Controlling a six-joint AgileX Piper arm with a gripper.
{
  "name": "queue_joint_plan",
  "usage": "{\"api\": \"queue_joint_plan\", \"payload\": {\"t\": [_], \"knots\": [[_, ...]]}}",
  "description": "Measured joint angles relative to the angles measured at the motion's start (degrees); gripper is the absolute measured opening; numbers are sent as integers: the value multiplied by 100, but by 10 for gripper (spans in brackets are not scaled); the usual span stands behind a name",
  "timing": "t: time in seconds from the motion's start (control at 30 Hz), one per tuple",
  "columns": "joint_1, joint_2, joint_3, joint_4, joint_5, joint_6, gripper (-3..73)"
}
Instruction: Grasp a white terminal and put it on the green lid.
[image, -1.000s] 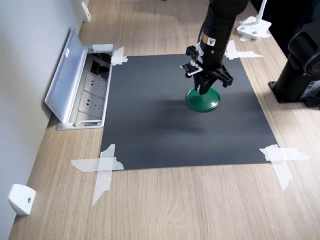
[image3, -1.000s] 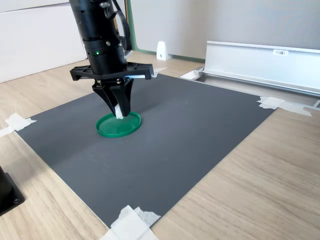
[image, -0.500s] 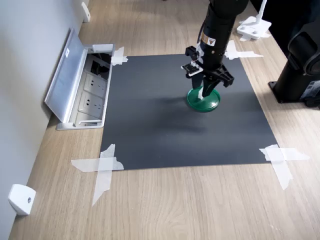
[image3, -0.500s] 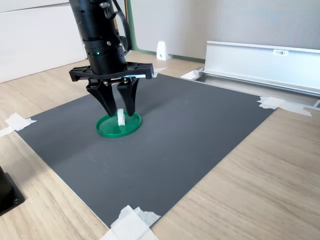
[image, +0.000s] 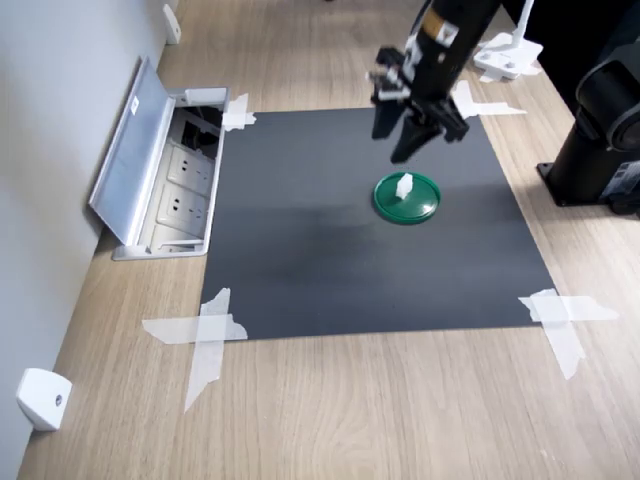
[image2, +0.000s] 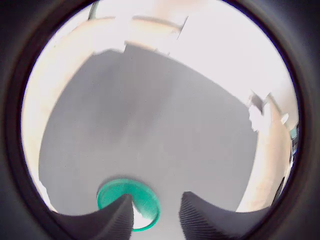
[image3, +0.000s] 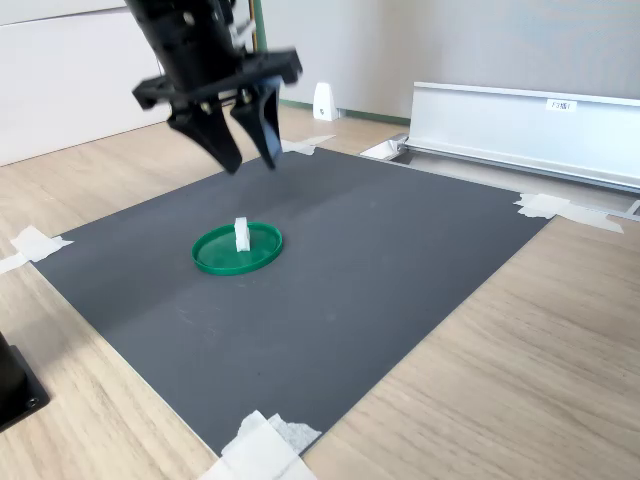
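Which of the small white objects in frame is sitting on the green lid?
The white terminal, standing upright on the green lid; the wedge-shaped block lies off the mat on bare wood.

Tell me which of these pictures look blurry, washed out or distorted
The wrist view is a fisheye with a black ring round it, and the far floor is blown out to white. In both exterior views the gripper is smeared by motion blur, while the green lid and white terminal stay sharp.

terminal (image3: 241, 235) on lid (image3: 215, 257) — lid on mat (image3: 380, 250)
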Motion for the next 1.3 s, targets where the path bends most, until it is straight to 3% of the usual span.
{"api": "queue_joint_plan", "payload": {"t": [0.13,0.27,0.4,0.6,1.03,1.3], "knots": [[0,-443,57,-2,-342,251,131],[0,-996,383,-13,-872,847,12],[0,-1959,1053,-24,-1447,1373,-3],[0,-3628,2219,-24,-1987,1529,-5],[0,-6287,3676,-24,-1992,1542,-6],[0,-6660,3848,-24,-1925,1542,-5]]}}
